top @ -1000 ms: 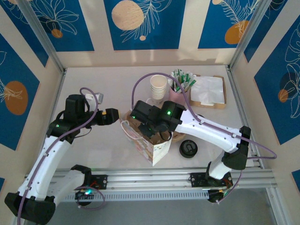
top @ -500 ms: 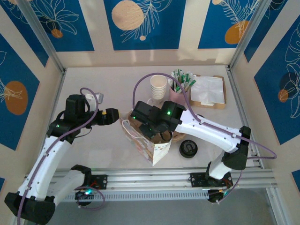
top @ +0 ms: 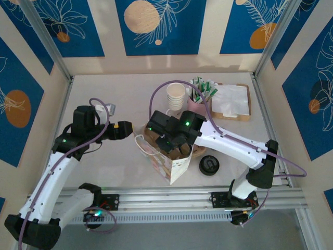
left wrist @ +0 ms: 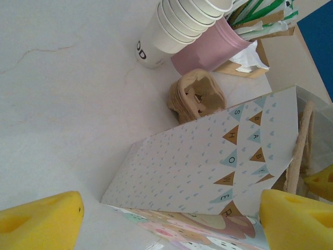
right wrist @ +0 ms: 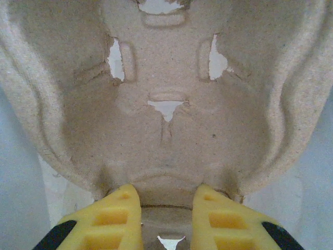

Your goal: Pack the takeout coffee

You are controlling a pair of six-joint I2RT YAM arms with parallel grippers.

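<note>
- Right wrist view: the right pincer [right wrist: 166, 211] is clamped on the near rim of a pulp cup carrier [right wrist: 166, 99]. Its two yellow fingers sit close together with the rim between them, and the carrier spreads out ahead of the tips.
- Top external view: that pincer reaches down over the open mouth of the paper bag [top: 176, 165]. The carrier sits at the opening, directly under it.
- Left wrist view: the left pincer [left wrist: 169, 221] is spread wide and grips nothing. The patterned bag lies between and ahead of its fingers.
- Beyond the bag from the left pincer are a stack of spare carriers [left wrist: 197, 96], a stack of paper cups [left wrist: 174, 26] and a pink cup of sticks [left wrist: 208, 49].
- A black lid [top: 209, 165] lies on the table just beside the bag, on the side away from the left pincer.
</note>
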